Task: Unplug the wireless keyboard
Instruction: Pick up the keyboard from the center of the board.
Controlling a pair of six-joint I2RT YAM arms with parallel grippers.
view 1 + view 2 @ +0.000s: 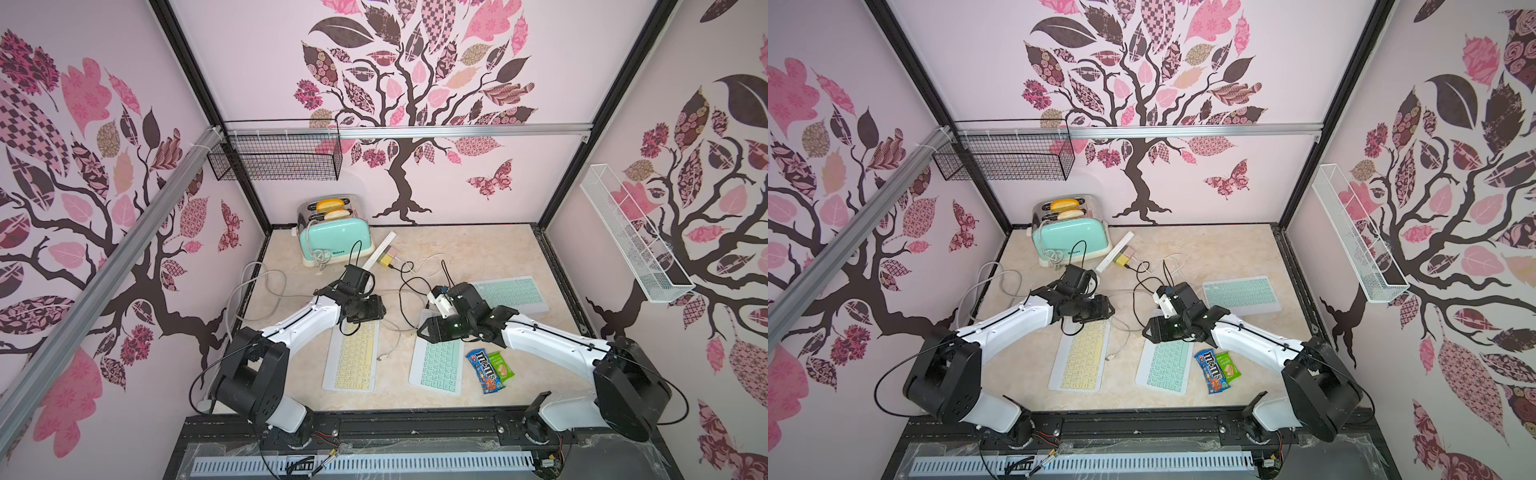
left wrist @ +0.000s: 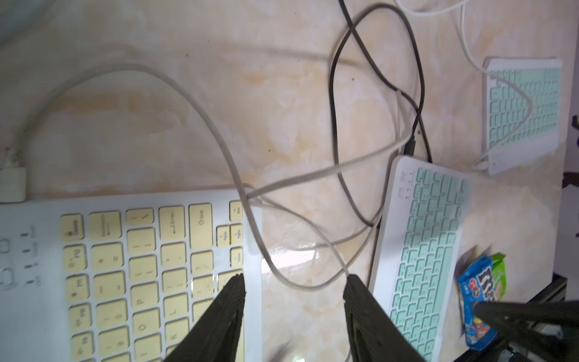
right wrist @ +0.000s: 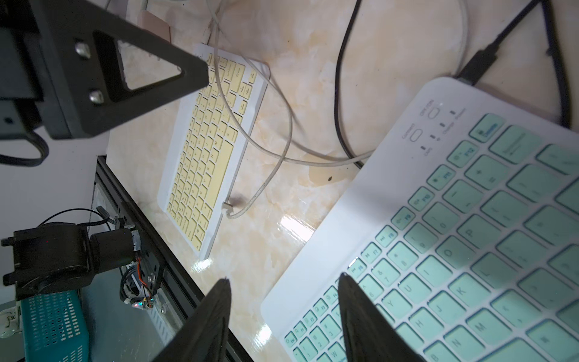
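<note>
Marbled tabletop (image 1: 478, 249), with pink tree-print walls around it. Over the edge of the yellow keyboard (image 2: 150, 266) the left gripper (image 2: 294, 282) hangs with its jaws spread and nothing between them; a loop of white cable (image 2: 219, 141) shows through the gap. The right gripper (image 3: 283, 282) is also spread and empty, above a corner of the green keyboard (image 3: 454, 235) that lies just beside the yellow keyboard.

There are three keyboards: one yellow and two green, the second green one (image 1: 515, 295) well apart from the yellow keyboard. Two snack packets (image 1: 484, 371) lie beside the nearer green one.

The right wrist view shows a black plug (image 3: 479, 65) seated in the green keyboard's edge — the arm hides that spot in the top right view. Only the top views show the toaster (image 1: 334, 237), behind the yellow keyboard.
</note>
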